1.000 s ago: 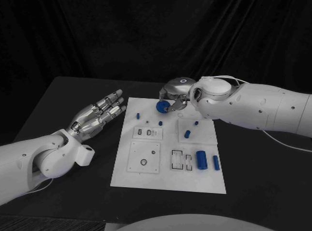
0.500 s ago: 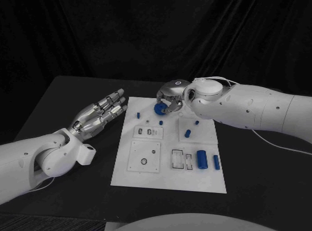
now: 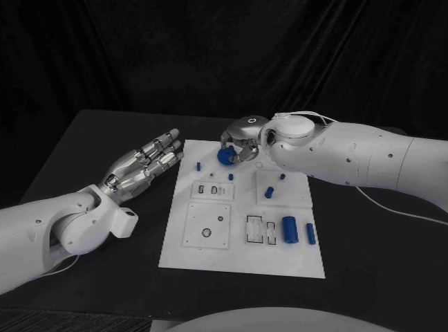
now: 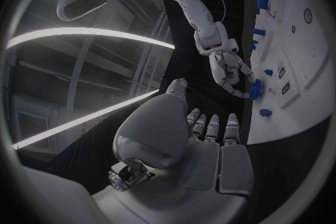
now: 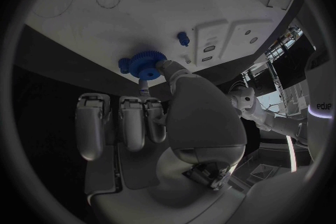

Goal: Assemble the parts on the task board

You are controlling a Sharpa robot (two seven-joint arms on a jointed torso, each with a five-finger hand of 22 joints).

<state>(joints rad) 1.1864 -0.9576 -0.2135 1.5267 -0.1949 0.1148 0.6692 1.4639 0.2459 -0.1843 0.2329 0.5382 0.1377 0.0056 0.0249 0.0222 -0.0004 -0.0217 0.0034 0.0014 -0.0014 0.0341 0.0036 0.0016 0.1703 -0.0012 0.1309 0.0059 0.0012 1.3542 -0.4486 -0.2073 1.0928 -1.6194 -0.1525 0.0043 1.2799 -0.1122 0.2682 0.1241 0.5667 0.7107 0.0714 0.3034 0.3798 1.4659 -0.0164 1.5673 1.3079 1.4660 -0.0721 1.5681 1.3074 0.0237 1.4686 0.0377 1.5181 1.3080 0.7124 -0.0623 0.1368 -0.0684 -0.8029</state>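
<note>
Blue gear (image 3: 224, 156) being pinched between thumb and fingertips of the right hand (image 3: 242, 142), held at the far edge of the white board (image 3: 242, 259); whether touching the board or just above it, cannot tell. Seen toothed and round from the right wrist (image 5: 145, 63), with the thumb pressing on its rim and a short blue peg (image 5: 183, 38) standing on the board just beyond. Showing again from the left wrist (image 4: 255, 88), clamped in the right hand's fingers (image 4: 238, 75) over the board's edge.

Held in the air beside the board's left edge, well apart from the gear: the left hand (image 3: 144, 164), palm up, fingers stretched out and slightly spread, holding nothing. Held in the air and apart too in its own wrist view (image 4: 210, 145).

Standing on the far half of the board: small blue pegs near the left edge (image 3: 197, 165), in the middle (image 3: 230, 177) and toward the right (image 3: 281, 177), plus a slightly bigger blue piece (image 3: 268, 193). Lying side by side on the near right part: two blue cylinders, a thick one (image 3: 290, 232) and a thin one (image 3: 311, 234), next to rectangular slots (image 3: 261, 229). Carrying the board: the black surface (image 3: 373, 263).
</note>
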